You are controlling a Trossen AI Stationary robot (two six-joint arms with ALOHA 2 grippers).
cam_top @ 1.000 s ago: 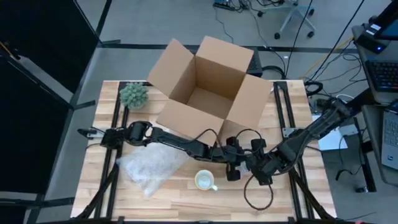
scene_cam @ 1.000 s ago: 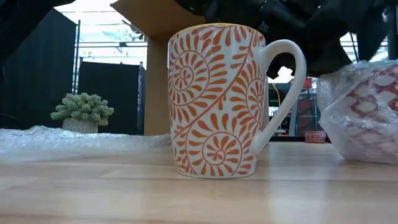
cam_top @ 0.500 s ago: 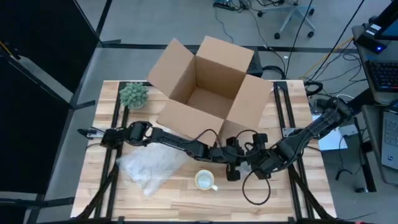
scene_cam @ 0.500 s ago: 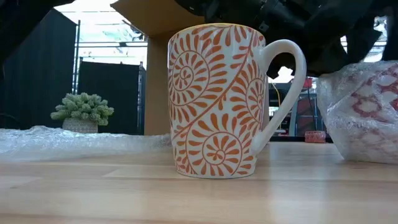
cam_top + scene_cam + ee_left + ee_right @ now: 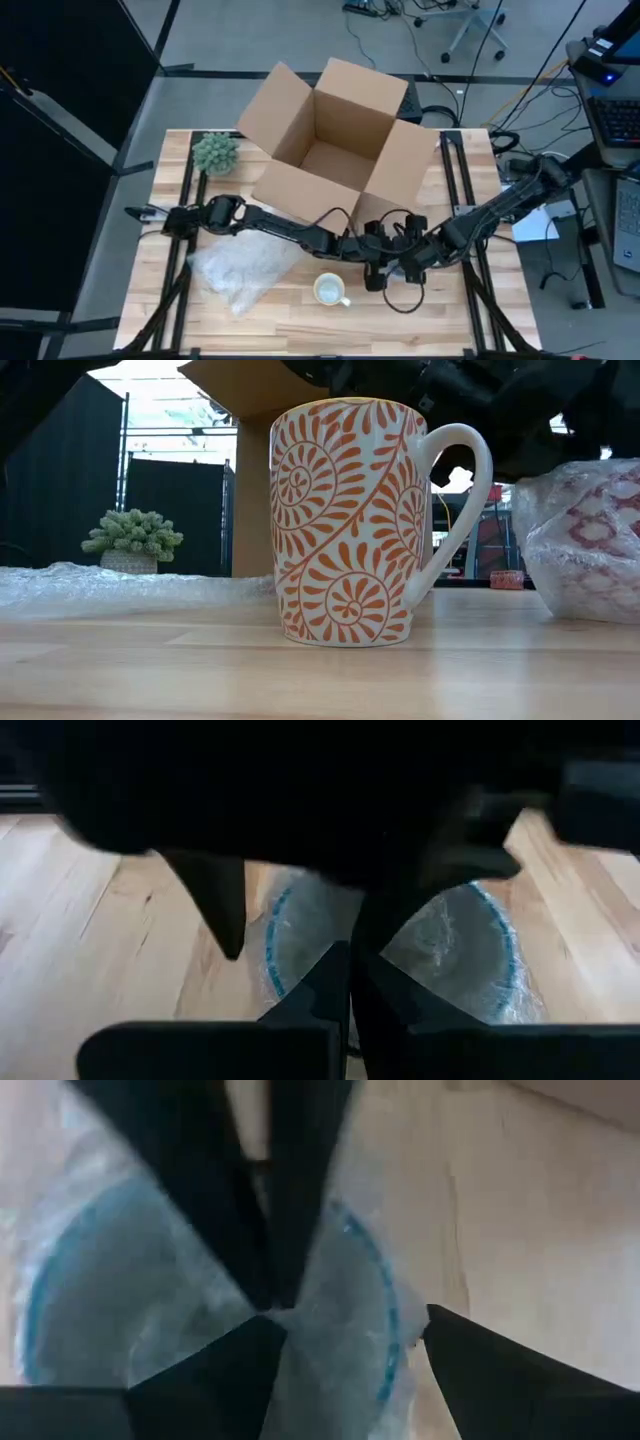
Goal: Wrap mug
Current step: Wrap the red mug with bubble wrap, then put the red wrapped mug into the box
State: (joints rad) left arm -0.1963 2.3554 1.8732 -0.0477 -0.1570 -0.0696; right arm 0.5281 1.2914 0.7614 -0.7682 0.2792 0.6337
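Note:
A mug wrapped in bubble wrap (image 5: pixel 585 540) stands on the table at near centre-right; its blue rim shows through the wrap (image 5: pixel 450 950). My left gripper (image 5: pixel 350 955) is above it, shut on the wrap at the top. My right gripper (image 5: pixel 350 1320) is open, one finger on either side of the same spot. In the high view both grippers (image 5: pixel 375 262) (image 5: pixel 402 260) meet there and hide the wrapped mug. An unwrapped white mug with an orange pattern (image 5: pixel 328 290) stands upright on its base just to the left. A loose bubble wrap sheet (image 5: pixel 245 270) lies flat at the near left. My left gripper pinches the gathered bubble wrap (image 5: pixel 305 935) over the wrapped mug's mouth between its two fingers, from above, pointing down. The wrapped mug rests on the table below it. My right gripper's fingers (image 5: pixel 215 905) stand beside the gathered wrap; I cannot tell whether they touch it.
An open cardboard box (image 5: pixel 335 140) stands at the far middle, and a small potted plant (image 5: pixel 215 152) at the far left. A black cable (image 5: pixel 395 300) loops over the table below the right gripper. Bare wood shows along the near edge.
My right gripper has moved toward the table's left and far edge, closing in on my left gripper above the wrapped mug. Its cable loop has followed.

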